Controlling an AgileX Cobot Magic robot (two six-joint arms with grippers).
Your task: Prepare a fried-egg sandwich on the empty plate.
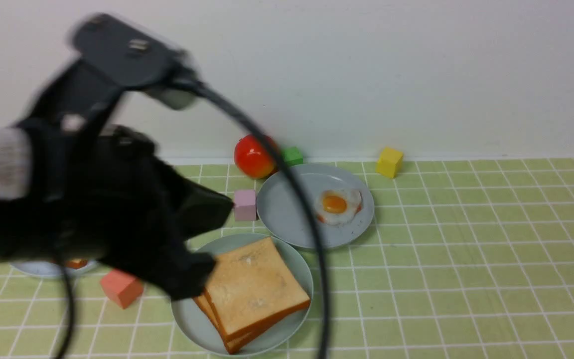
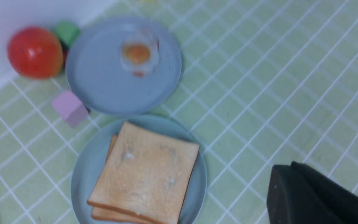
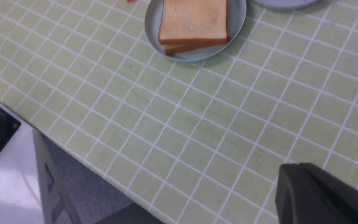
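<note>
Right now the toast sits as two stacked square slices on the pale green plate, the top slice shifted slightly off the lower one so a strip of the lower slice shows along one side. Beyond that plate, almost touching its rim, stands a greyer plate, and the fried egg lies on it toward its right side. A pink block rests on the table just left of the grey plate. A red tomato and a green block sit behind that plate, against the wall, and a yellow block lies further right along the wall. A salmon-coloured block sits left of the toast plate, with a third plate further left, mostly hidden.

The left gripper is blurred in the front view, raised over the left edge of the toast plate; it is closed and holds nothing. The right gripper shows only as a dark body in its wrist view, over bare tablecloth well away from the toast; it is closed and empty.
</note>
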